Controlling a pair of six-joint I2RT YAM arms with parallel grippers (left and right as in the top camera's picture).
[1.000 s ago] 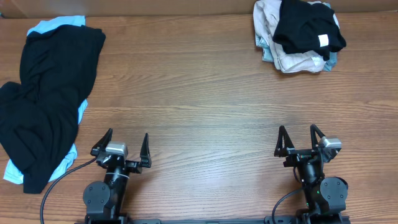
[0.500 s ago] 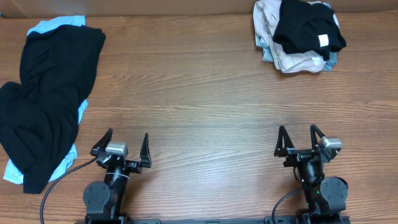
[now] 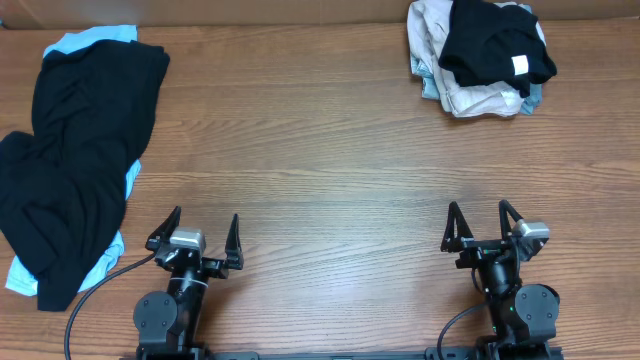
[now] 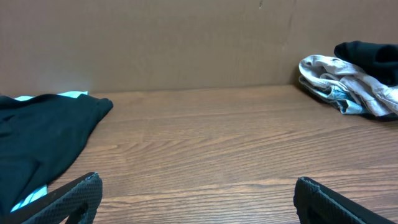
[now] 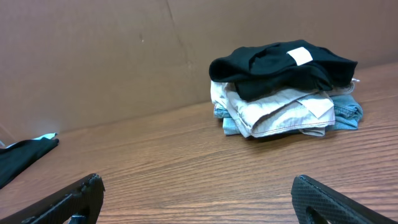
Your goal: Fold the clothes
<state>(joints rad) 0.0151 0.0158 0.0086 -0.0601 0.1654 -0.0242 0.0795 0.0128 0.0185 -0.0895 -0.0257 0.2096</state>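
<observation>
1. Arms seen from overhead are both tucked back at the near edge of the table (image 3: 330, 160), fingers pointing toward the far side. The left gripper (image 3: 206, 213) and the right gripper (image 3: 478, 205) each have their fingers spread wide, holding nothing. A black shirt (image 3: 70, 170) lies crumpled at the far left over a light blue tee (image 3: 85, 42), well apart from both grippers. A folded stack (image 3: 470, 98) topped by a black piece (image 3: 490, 45) sits at the far right corner.
2. Left wrist view: the left gripper (image 4: 199, 202) is level well above the wood, its fingers (image 4: 68, 199) far apart. The black shirt (image 4: 37, 137) lies ahead to the left and the folded stack (image 4: 348, 87) far right, by a cardboard wall (image 4: 186, 43).
3. Right wrist view: the right gripper (image 5: 199, 202) is posed the same, its fingers (image 5: 336, 199) splayed and empty. The folded stack (image 5: 280, 109) sits ahead to the right.
</observation>
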